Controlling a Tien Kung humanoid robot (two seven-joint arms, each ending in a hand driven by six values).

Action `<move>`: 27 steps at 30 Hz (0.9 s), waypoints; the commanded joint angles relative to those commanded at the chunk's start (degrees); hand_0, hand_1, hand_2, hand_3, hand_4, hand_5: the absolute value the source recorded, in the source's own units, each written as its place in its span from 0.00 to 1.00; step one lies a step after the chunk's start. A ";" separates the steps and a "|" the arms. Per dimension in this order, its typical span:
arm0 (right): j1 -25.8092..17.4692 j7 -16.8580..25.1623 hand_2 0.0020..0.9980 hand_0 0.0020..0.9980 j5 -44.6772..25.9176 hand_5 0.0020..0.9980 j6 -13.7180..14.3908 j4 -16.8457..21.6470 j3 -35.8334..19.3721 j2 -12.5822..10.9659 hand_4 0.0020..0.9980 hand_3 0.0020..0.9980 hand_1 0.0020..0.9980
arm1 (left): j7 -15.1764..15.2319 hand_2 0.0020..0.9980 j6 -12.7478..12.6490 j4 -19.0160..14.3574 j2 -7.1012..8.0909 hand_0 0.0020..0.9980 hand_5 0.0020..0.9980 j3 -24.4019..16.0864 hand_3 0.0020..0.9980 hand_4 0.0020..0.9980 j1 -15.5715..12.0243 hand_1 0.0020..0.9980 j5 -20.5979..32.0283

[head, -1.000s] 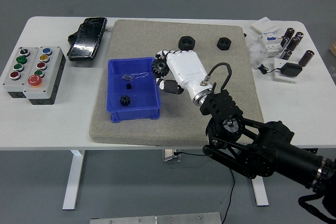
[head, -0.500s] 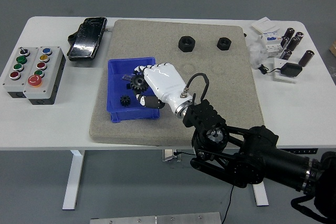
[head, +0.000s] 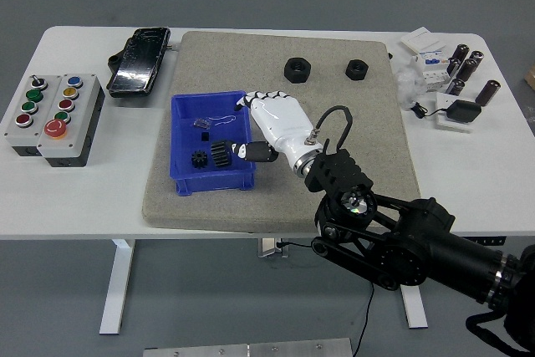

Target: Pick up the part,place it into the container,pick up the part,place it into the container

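White table (head: 251, 206) holds a big grey mat (head: 334, 106). On the mat sits a blue bin (head: 182, 144). The right hand (head: 276, 127) reaches over the bin's right wall, its fingers loose and holding nothing. Two black gears lie inside the bin, the bigger gear (head: 221, 155) just right of the little gear (head: 199, 159). Two black nuts (head: 297, 68) rest far back on the mat.

The blue bin's (head: 185, 114) right wall is partly covered by the right hand (head: 280, 127). The small clear item (head: 203, 124) inside is too tiny to be made out, honestly.
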State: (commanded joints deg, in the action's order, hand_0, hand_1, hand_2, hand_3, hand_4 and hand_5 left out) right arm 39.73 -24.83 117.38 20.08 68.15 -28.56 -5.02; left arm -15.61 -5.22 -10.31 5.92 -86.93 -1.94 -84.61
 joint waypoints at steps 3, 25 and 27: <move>-1.04 0.82 0.86 0.85 -0.94 0.46 1.09 1.03 -2.88 -0.80 0.86 0.82 0.81 | -0.10 0.58 0.10 0.00 0.00 0.66 0.38 -0.14 0.58 0.72 -0.03 0.62 -0.16; -29.24 27.61 0.78 0.74 -35.87 0.70 -2.94 11.37 -41.55 -9.43 0.93 0.75 0.73 | 0.39 0.58 -0.52 0.00 -0.13 0.66 0.38 0.45 0.61 0.72 -0.38 0.62 0.99; -31.81 29.78 0.78 0.74 -39.07 0.70 -4.87 11.49 -44.96 -8.51 0.93 0.75 0.73 | 0.36 0.58 -0.36 0.00 0.04 0.66 0.38 0.24 0.61 0.72 -0.20 0.62 0.36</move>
State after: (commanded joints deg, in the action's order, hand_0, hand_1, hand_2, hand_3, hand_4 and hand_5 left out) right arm 7.92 4.95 78.31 15.21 79.63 -73.52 -13.53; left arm -15.25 -5.58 -10.31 5.96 -86.70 -2.14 -84.25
